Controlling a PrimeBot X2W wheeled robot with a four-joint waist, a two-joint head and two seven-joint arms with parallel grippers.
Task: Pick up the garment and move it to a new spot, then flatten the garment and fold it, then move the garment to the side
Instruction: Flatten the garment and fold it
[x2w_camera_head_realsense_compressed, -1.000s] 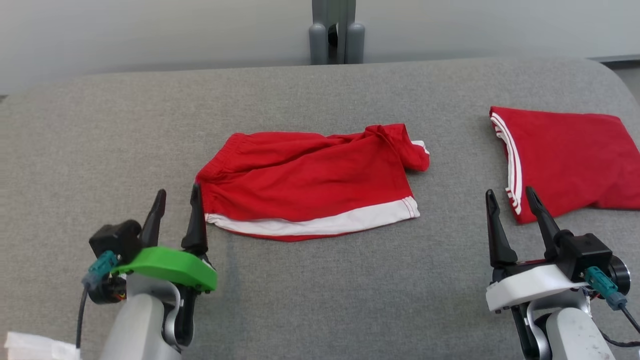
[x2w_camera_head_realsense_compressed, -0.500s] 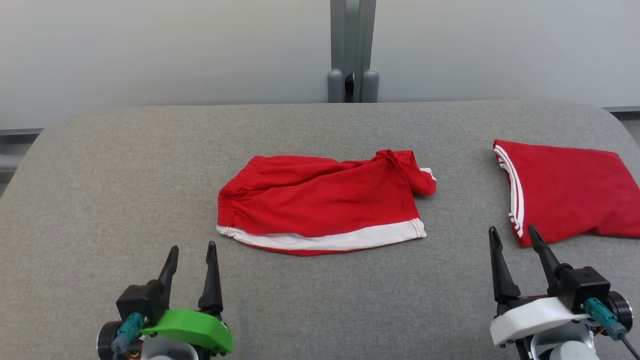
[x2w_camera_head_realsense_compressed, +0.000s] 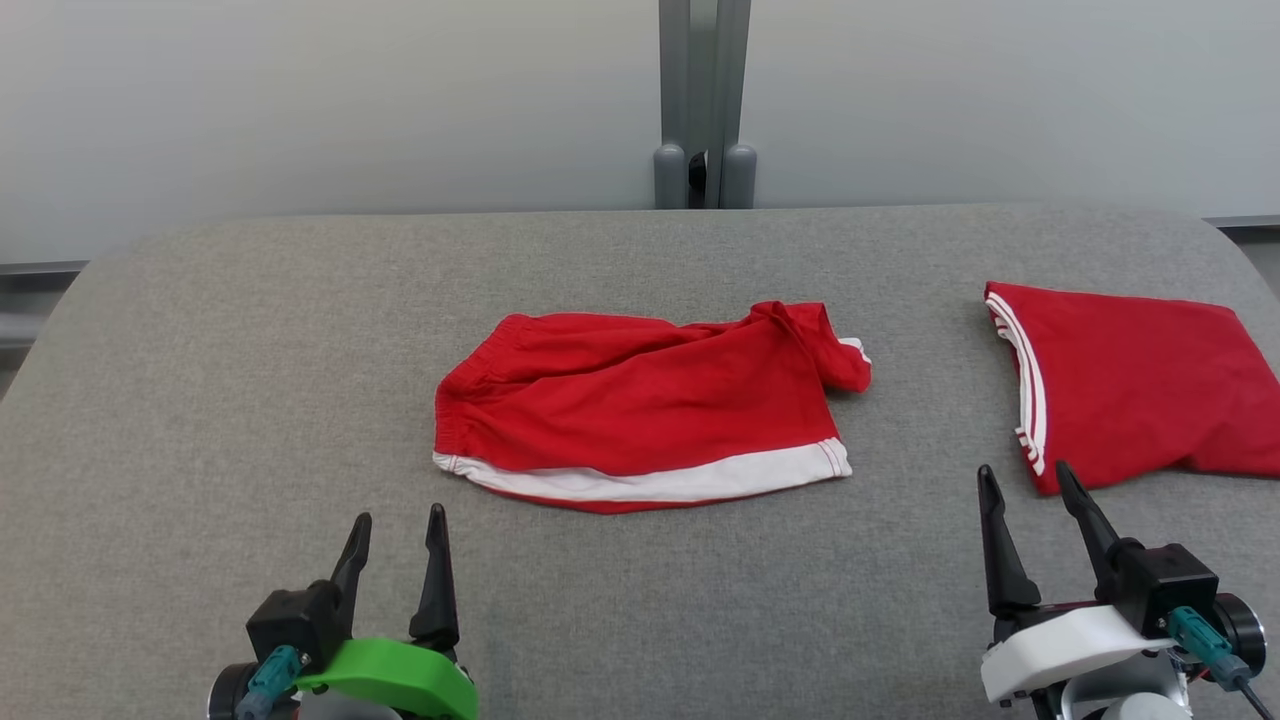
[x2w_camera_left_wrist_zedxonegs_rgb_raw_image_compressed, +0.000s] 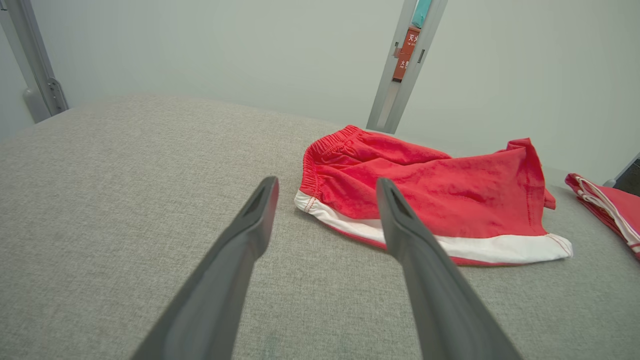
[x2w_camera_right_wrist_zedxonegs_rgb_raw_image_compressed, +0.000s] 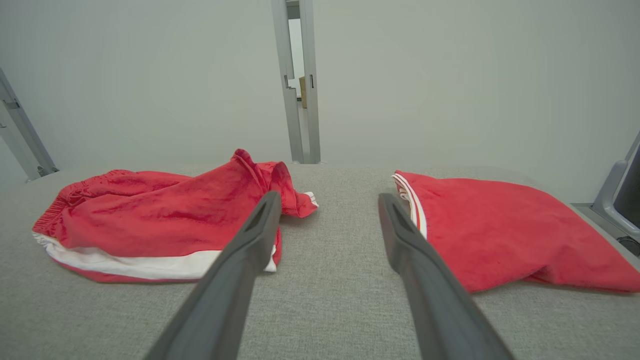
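Two red pieces lie on the grey padded table (x2w_camera_head_realsense_compressed: 250, 330) in my head feed. The red shorts (x2w_camera_head_realsense_compressed: 640, 400) sit at the centre of the frame, spread fairly flat, with the elastic waistband at the left end and a broad white band along the lower edge. Their upper right corner is rumpled and turned over, with a scrap of white showing beside it. Well apart from them, at the right edge of the frame, lies a second red garment (x2w_camera_head_realsense_compressed: 1140, 385) with thin white stripes down its left side, and part of it runs out of the picture. My left gripper (x2w_camera_head_realsense_compressed: 400, 513), on its green mount, stands at the lower left with its two dark fingers pointing up the frame. They are parted by a moderate gap with nothing between them, and they stop short of the shorts' white band. My right gripper (x2w_camera_head_realsense_compressed: 1023, 469), on its white mount, stands at the lower right, likewise spread and empty, its tips just below the striped corner of the second garment, though I cannot tell whether they touch it. On the left wrist feed the waistband end of the shorts shows between and beyond the fingertips, with bare table under them. A grey post (x2w_camera_head_realsense_compressed: 703, 100) rises against the pale wall at top centre
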